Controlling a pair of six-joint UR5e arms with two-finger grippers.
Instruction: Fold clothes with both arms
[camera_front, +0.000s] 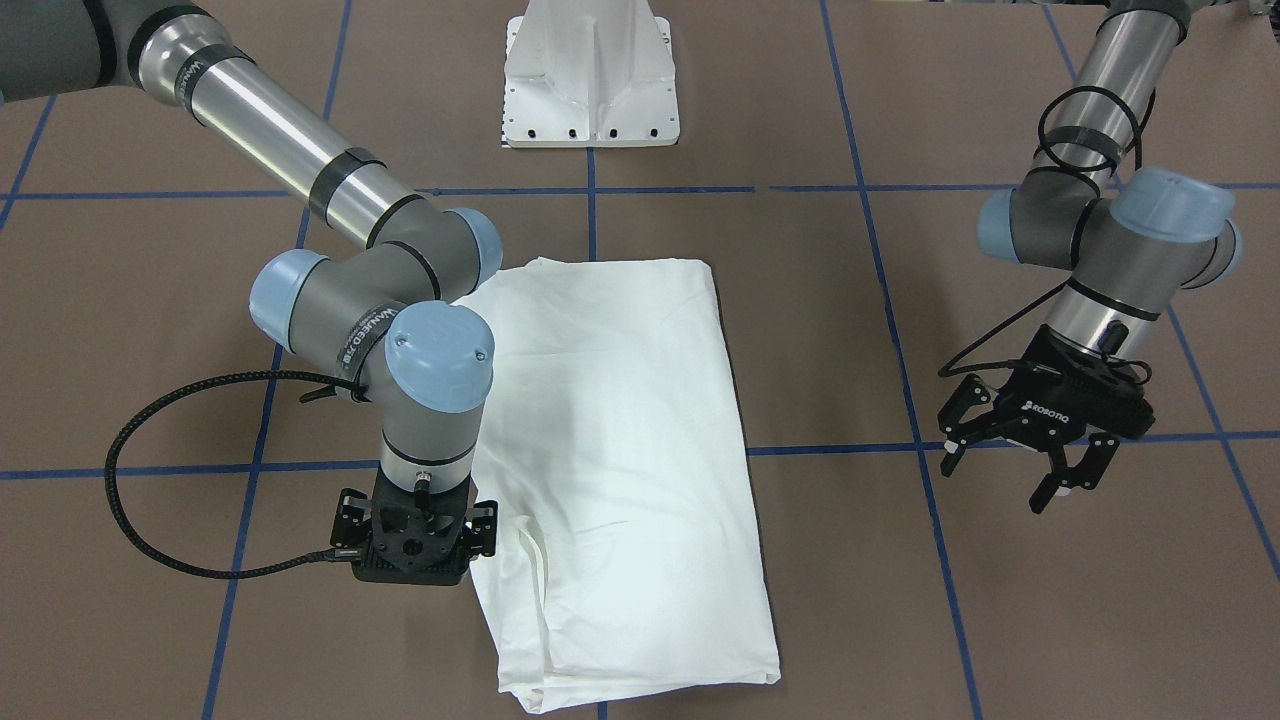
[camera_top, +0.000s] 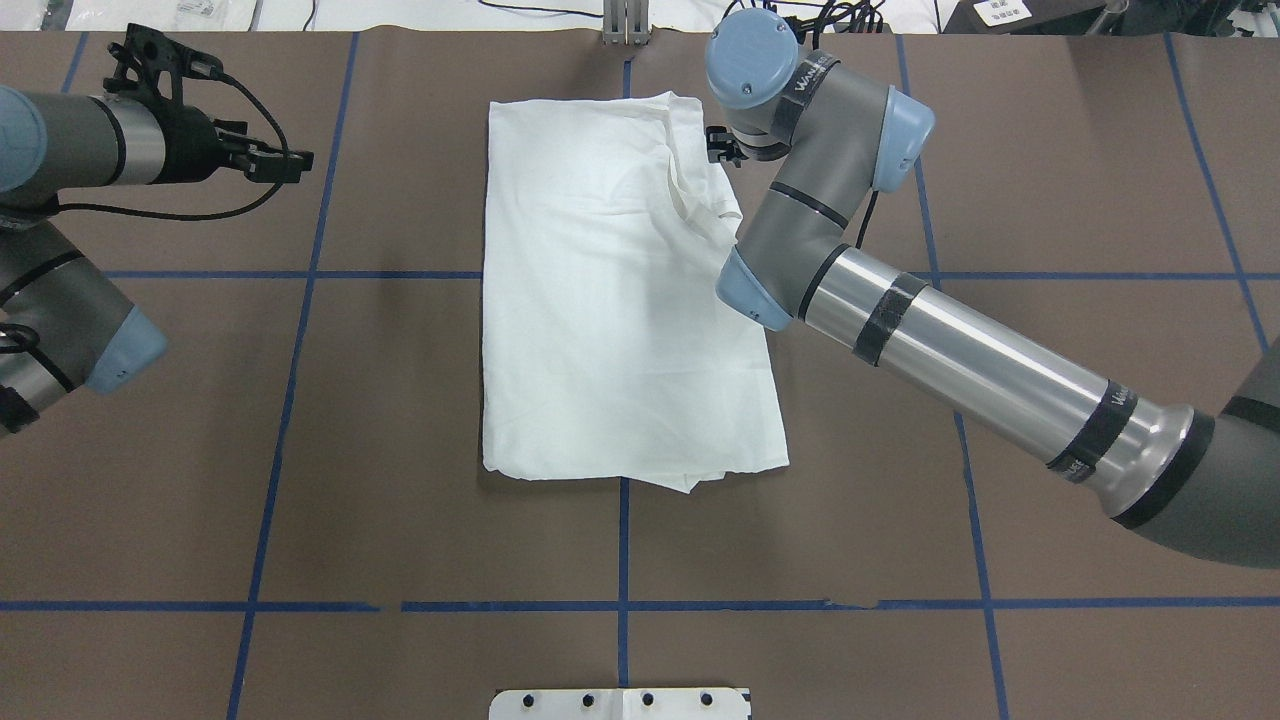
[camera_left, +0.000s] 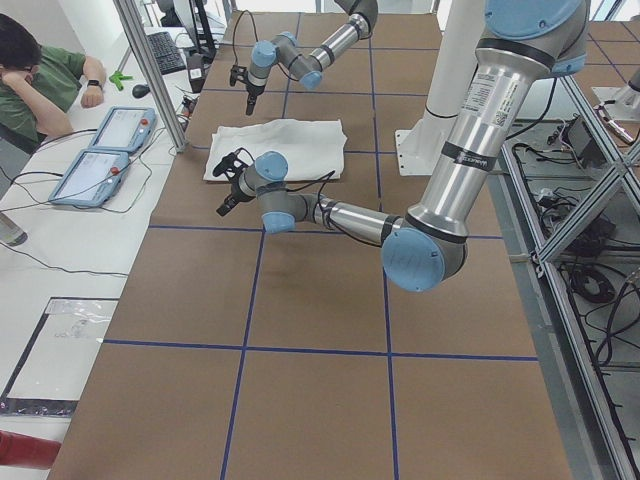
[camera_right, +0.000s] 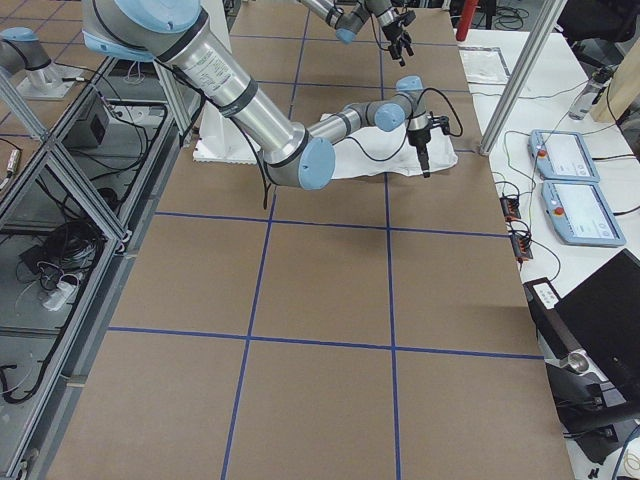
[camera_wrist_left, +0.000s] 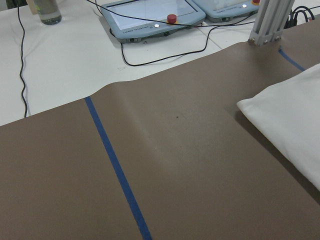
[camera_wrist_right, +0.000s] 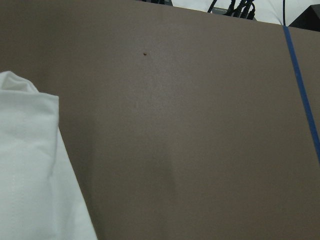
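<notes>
The clothes, one white shirt (camera_front: 620, 450) (camera_top: 610, 300), lie folded into a long flat rectangle in the middle of the brown table. My right gripper (camera_front: 415, 550) (camera_top: 720, 145) points down at a tilt just beside the shirt's far corner. Its side links are splayed, it looks open, and no cloth is in it. The right wrist view shows that shirt corner (camera_wrist_right: 30, 170), table with blue tape, and cables beyond the edge. Well off to the shirt's other side, my left gripper (camera_front: 998, 485) (camera_top: 282, 160) hangs above the table, open and empty. The left wrist view catches a shirt corner (camera_wrist_left: 290, 115) at its right edge.
A white pedestal base (camera_front: 590, 90) (camera_top: 620, 703) stands at the robot's side of the table. Blue tape lines (camera_top: 300, 300) grid the surface. Beyond the far edge are control tablets (camera_wrist_left: 150, 20), cables, an aluminium post (camera_wrist_left: 270, 20) and a seated person (camera_left: 40, 70).
</notes>
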